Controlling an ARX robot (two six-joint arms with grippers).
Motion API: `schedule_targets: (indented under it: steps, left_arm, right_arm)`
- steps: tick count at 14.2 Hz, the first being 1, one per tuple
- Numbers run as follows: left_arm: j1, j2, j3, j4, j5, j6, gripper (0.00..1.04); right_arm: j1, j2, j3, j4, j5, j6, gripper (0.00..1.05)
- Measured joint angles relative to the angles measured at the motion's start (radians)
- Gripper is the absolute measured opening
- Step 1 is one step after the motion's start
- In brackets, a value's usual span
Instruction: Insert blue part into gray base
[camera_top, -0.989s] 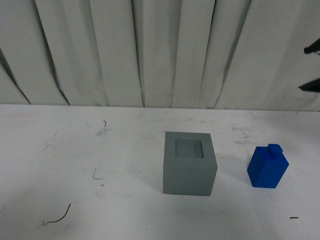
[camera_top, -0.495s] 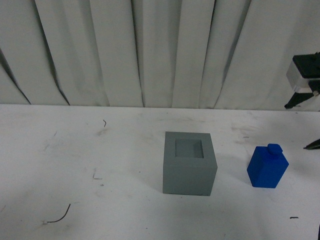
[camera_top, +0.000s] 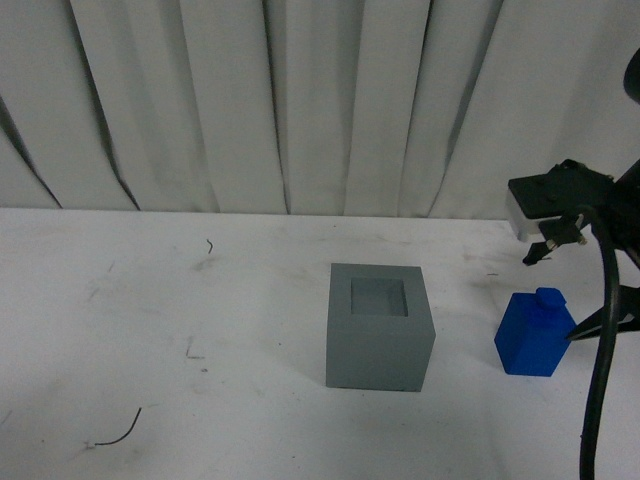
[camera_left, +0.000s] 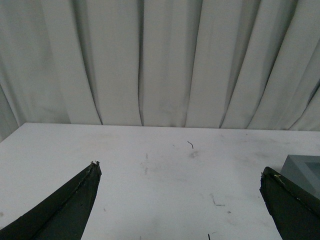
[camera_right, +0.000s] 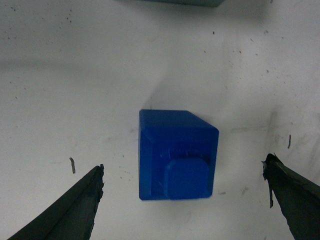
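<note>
At 3 o'clock of the gray base (camera_top: 380, 345), the blue part (camera_top: 533, 345) stood centred beneath the right gripper (camera_right: 183, 162), jaws wide open and empty.

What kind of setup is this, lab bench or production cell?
Likely a lab test bench: scuffed white table, pleated white curtain backdrop, plus the gray base and blue part as props.

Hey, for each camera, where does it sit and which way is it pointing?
Front view: on the robot's body, facing forward across the table to the curtain; gray base, blue part, right arm visible.
Left wrist view: on the left arm, looking level toward the curtain; open left claw shows.
Right wrist view: on the right arm, looking down at the blue part; open right claw shows.
Front and right wrist share the blue part.
</note>
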Motion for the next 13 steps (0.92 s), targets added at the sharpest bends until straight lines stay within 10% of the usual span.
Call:
schedule_targets:
  steps: [13]
  left_arm:
    - [0.0,0.0,0.0,0.0,0.0,0.0,0.98]
  right_arm:
    - [0.042,0.084,0.011,0.027,0.074,0.068,0.98]
